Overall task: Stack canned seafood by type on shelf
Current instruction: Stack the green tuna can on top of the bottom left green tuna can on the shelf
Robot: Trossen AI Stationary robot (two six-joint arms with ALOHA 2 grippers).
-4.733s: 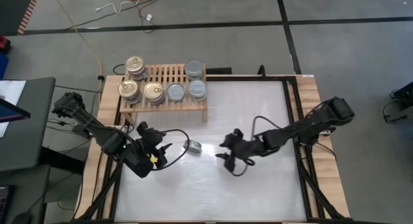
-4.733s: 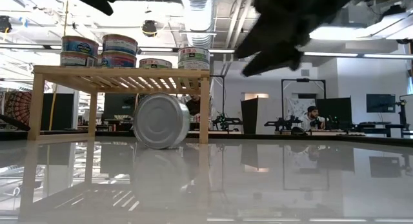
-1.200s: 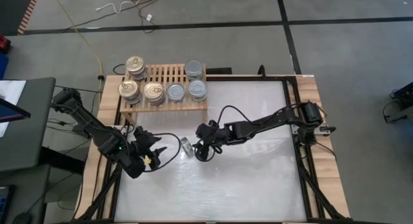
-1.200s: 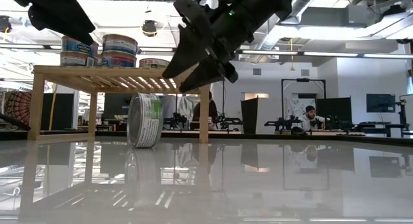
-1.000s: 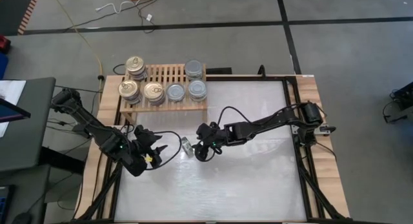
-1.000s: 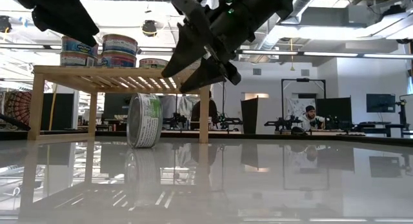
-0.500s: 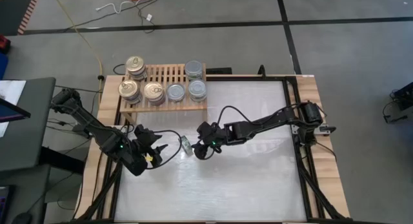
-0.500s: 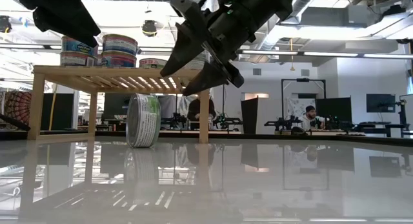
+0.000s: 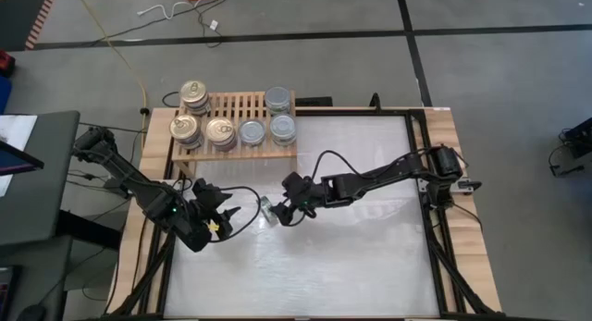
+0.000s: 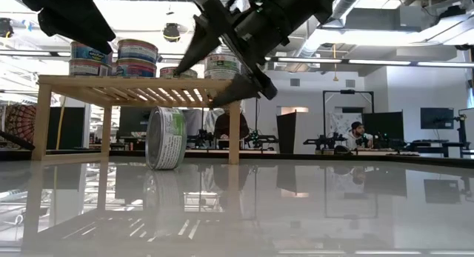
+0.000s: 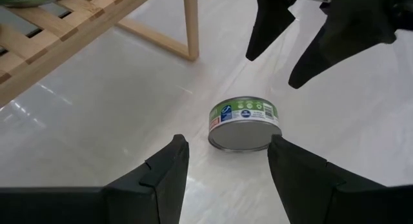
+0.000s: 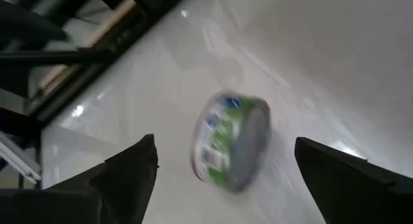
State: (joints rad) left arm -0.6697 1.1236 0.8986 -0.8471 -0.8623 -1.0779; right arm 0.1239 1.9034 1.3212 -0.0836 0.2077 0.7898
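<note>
Green-label can [image 11: 244,125] on edge w/ silver end, right gripper [image 9: 277,210] spread wide above, left gripper [image 9: 233,219] apart

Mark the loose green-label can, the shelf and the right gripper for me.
green-label can [image 11: 244,124]: left wrist view, on its label.
shelf [image 10: 141,82]: low view, front rail.
right gripper [image 9: 280,210]: high view, between its open fingertips.

since the earliest pictures, right gripper [image 9: 276,213] swung from mid-table across to the loose can [image 9: 265,208], now just beside it. over the last second, fingers [image 10: 204,36] spread much wider, straddling the can without touching. can turned from flat end facing the low view to standing on edge, green label [image 10: 172,136] showing. left gripper [image 9: 227,219] lowered slightly.
</note>
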